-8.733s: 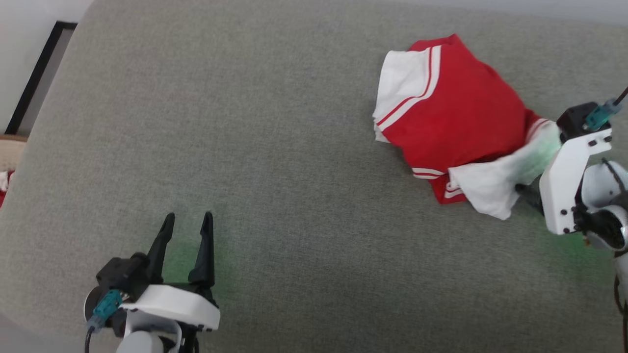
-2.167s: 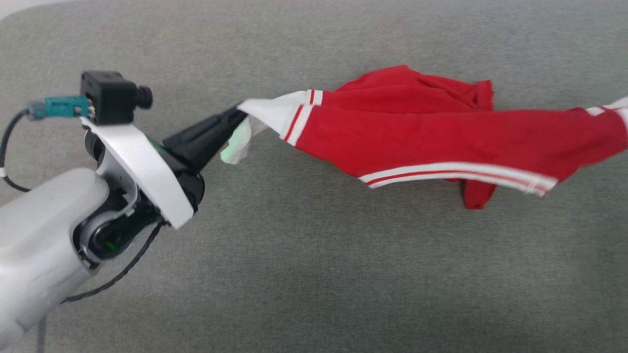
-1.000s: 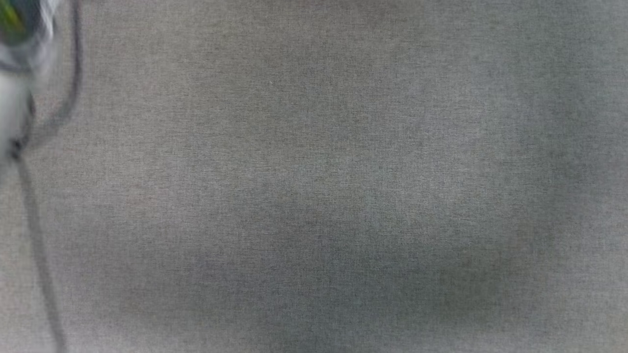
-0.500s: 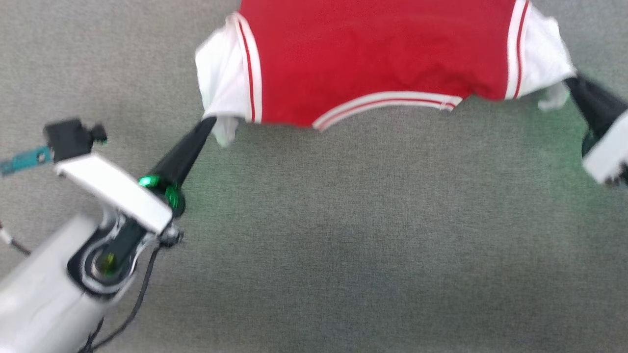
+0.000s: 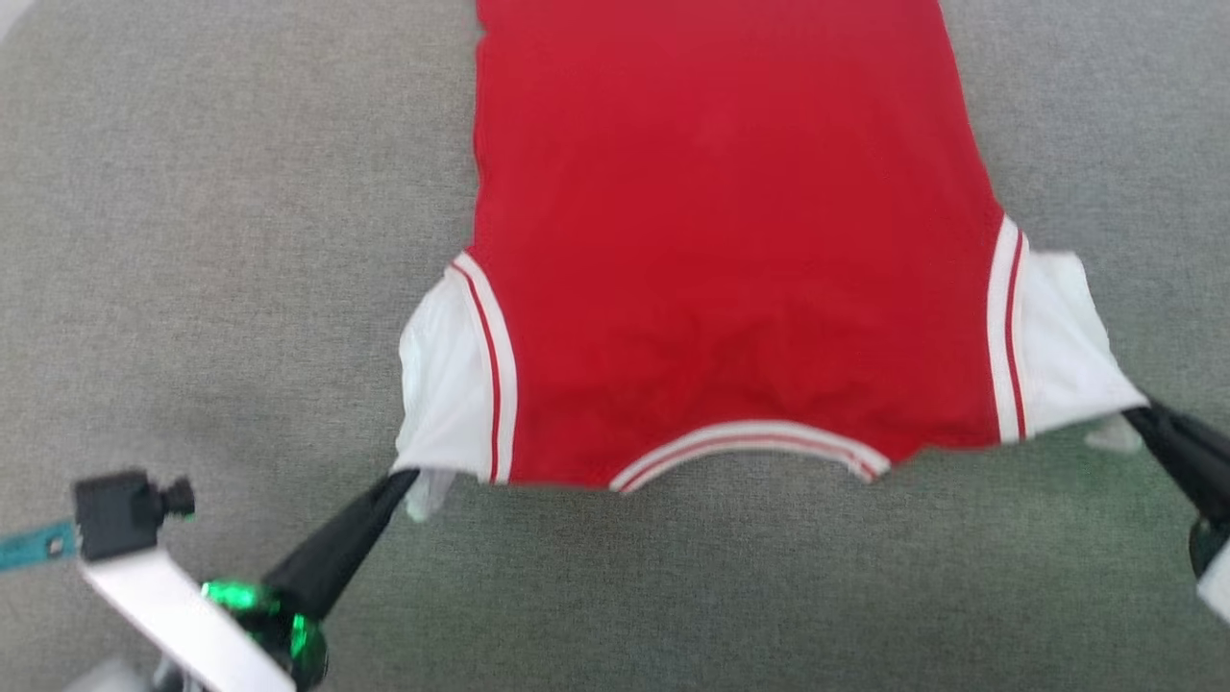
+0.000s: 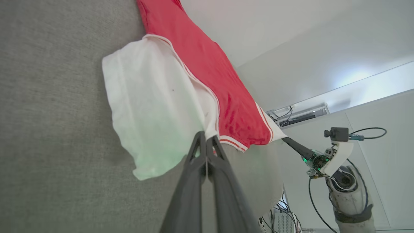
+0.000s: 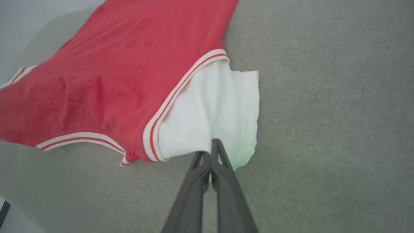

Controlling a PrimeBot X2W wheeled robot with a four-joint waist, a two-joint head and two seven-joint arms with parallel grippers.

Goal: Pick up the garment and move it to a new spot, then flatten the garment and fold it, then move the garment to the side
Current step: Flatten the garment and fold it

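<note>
Holding the red shirt [image 5: 730, 240] spread over the grey fabric surface [image 5: 192, 240], with the body running away to the far side and both sleeves on the near side. Gripping the lower corner of the left white sleeve [image 5: 437, 384] with the left gripper [image 5: 402, 478], closed completely on the cloth. Gripping the corner of the right white sleeve [image 5: 1062, 356] in the same way with the right gripper [image 5: 1136, 415], also closed completely on the cloth.

Judging the step in hand as the flattening, with the fold not yet begun. Pulling the two sleeves apart evenly, just enough for taking out the soft wrinkles near the striped neckline trim [image 5: 750, 444], and not so much as dragging the thin cloth out of the narrow fingertips. Lowering both grippers together and at equal height, for laying the near edge down straight and not twisted. Not yet touching the surface at the near edge, but holding it above. Watching the loose white flap [image 6: 152, 161] below each pinch, probably tucking under the sleeve when set down carelessly. Opening only after laying the cloth flat, then drawing back low and straight, away from the sleeves, for not catching the fabric.
</note>
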